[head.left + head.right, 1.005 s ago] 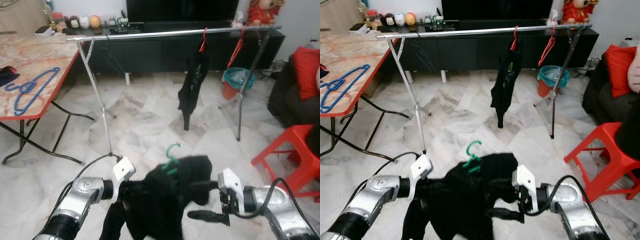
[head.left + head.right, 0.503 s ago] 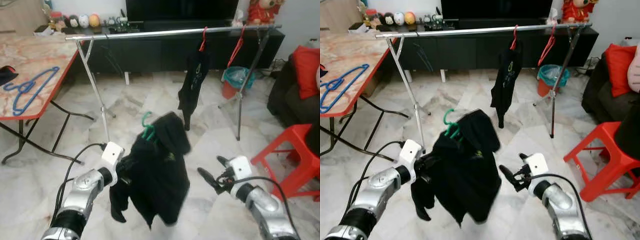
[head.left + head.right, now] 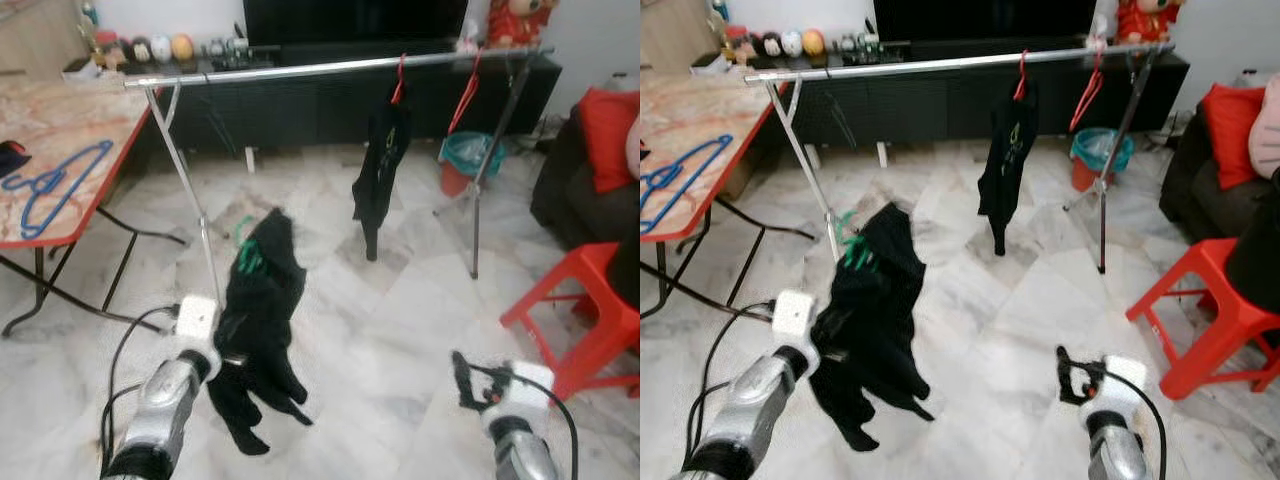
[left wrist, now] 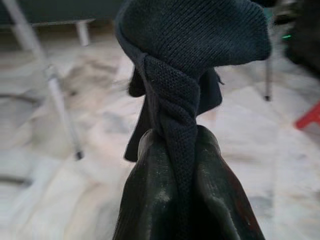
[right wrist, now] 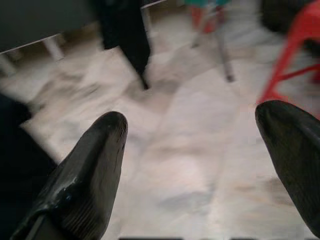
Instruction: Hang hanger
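A black knitted garment (image 3: 257,325) on a green hanger (image 3: 245,256) hangs from my left gripper (image 3: 226,352), low at the left. In the left wrist view the two black fingers (image 4: 150,200) are shut on a fold of that garment (image 4: 185,85). The hanger's hook sits below and in front of the silver clothes rail (image 3: 300,70), apart from it. My right gripper (image 3: 468,372) is low at the right, away from the garment. Its fingers (image 5: 85,170) stand wide open over bare floor.
On the rail hang another black garment (image 3: 378,175) on a red hanger and an empty red hanger (image 3: 461,97). A marble-topped folding table (image 3: 90,130) with a blue hanger (image 3: 48,182) stands left. A red stool (image 3: 585,300) and a dark sofa are right, a teal bin (image 3: 466,160) behind.
My right gripper has let go of the garment and dropped back to the lower right. The left gripper has carried the garment leftward and toward the rail's left leg.
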`<state>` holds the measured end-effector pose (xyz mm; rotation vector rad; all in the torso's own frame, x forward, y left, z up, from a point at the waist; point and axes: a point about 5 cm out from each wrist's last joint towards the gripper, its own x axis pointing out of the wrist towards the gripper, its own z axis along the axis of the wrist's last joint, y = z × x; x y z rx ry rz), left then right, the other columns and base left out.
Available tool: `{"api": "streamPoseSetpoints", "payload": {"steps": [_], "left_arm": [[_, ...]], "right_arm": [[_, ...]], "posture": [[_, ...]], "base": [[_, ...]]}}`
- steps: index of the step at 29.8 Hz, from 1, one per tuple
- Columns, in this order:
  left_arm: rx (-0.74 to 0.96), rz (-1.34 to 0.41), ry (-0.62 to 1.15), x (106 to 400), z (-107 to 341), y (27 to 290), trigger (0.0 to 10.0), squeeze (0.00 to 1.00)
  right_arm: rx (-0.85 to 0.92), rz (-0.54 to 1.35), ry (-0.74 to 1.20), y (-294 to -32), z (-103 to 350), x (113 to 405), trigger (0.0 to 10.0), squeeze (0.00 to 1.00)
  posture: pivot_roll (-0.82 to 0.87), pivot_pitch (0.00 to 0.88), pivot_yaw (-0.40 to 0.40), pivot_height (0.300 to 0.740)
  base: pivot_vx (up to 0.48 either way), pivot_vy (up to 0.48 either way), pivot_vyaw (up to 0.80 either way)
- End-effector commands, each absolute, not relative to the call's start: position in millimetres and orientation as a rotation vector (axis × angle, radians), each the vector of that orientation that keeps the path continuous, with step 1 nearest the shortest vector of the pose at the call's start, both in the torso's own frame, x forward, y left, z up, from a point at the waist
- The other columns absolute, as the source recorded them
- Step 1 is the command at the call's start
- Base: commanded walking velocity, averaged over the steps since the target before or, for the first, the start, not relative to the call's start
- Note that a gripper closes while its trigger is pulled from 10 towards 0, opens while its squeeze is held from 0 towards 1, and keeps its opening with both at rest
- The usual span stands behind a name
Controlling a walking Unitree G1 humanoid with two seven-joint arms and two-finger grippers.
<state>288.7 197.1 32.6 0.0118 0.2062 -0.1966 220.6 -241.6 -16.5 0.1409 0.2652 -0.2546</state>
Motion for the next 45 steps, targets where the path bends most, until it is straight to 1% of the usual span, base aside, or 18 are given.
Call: {"api": "streamPoseSetpoints", "payload": {"steps": [1, 4, 5, 7, 12, 14, 20, 28, 36, 41, 45], "left_arm": [[0.03, -0.133, 0.112, 291.7, 48.1, 210.9, 10.0, 0.0], [0.031, -0.11, 0.103, 290.5, 49.5, 214.8, 10.0, 0.0], [0.022, -0.103, 0.094, 290.1, 50.5, 215.9, 10.0, 0.0], [0.016, -0.107, 0.087, 289.6, 50.2, 213.9, 10.0, 0.0], [-0.014, -0.043, 0.088, 291.1, 47.5, 212.6, 10.0, 0.0], [-0.034, -0.045, 0.076, 298.8, 50.7, 205.5, 10.0, 0.0], [-0.034, -0.048, 0.044, 314.3, 64.9, 204.4, 10.0, 0.0], [-0.026, -0.061, 0.045, 318.2, 66.8, 204.3, 10.0, 0.0], [-0.025, -0.085, 0.034, 324.9, 73.0, 199.8, 10.0, 0.0], [-0.026, -0.089, 0.039, 323.7, 70.5, 197.9, 10.0, 0.0], [-0.028, -0.092, 0.039, 324.1, 70.9, 197.1, 10.0, 0.0]], "right_arm": [[0.137, -0.288, 0.209, -241.8, -11.8, 217.6, 10.0, 0.0], [0.142, -0.27, 0.195, -236.8, -11.5, 215.3, 10.0, 0.0], [0.138, -0.258, 0.189, -231.2, -11.5, 214.1, 10.0, 0.0], [0.137, -0.254, 0.177, -226.6, -11.2, 212.8, 10.0, 0.0], [0.144, -0.304, 0.194, -224.5, -16.8, 207.7, 10.0, 0.0], [0.18, -0.321, 0.217, -221.6, -21.8, 205.4, 10.0, 0.0], [0.17, -0.324, 0.213, -219.1, -20.2, 210.7, 10.0, 0.0], [0.189, -0.331, 0.232, -214.7, -23.8, 211.3, 10.0, 0.0], [0.202, -0.339, 0.225, -212.3, -19.5, 222.7, 10.0, 0.0], [0.2, -0.345, 0.229, -213.3, -19.6, 223.5, 10.0, 0.0], [0.182, -0.347, 0.224, -213.1, -19.0, 223.7, 10.0, 0.0]], "posture": [[-0.03, 0.0, 0.015, 0.74], [-0.04, 0.0, 0.011, 0.74], [-0.04, 0.0, 0.008, 0.74], [-0.04, 0.0, 0.007, 0.74], [-0.03, 0.0, -0.004, 0.74], [-0.02, 0.0, -0.012, 0.74], [-0.03, 0.0, 0.012, 0.74], [-0.03, 0.0, 0.018, 0.74], [-0.04, 0.0, 0.036, 0.74], [-0.03, 0.0, 0.037, 0.74], [-0.03, 0.0, 0.038, 0.74]], "base": [[0.0, 0.0, 0.0], [0.0, 0.0, 0.0], [0.0, 0.0, 0.0], [0.0, 0.0, 0.0], [0.0, 0.0, 0.0], [0.0, 0.0, 0.0], [0.0, 0.0, 0.0], [0.256, 0.0, 0.0], [0.274, 0.0, 0.0], [0.281, 0.0, -0.7], [0.293, 0.0, 0.0]]}}
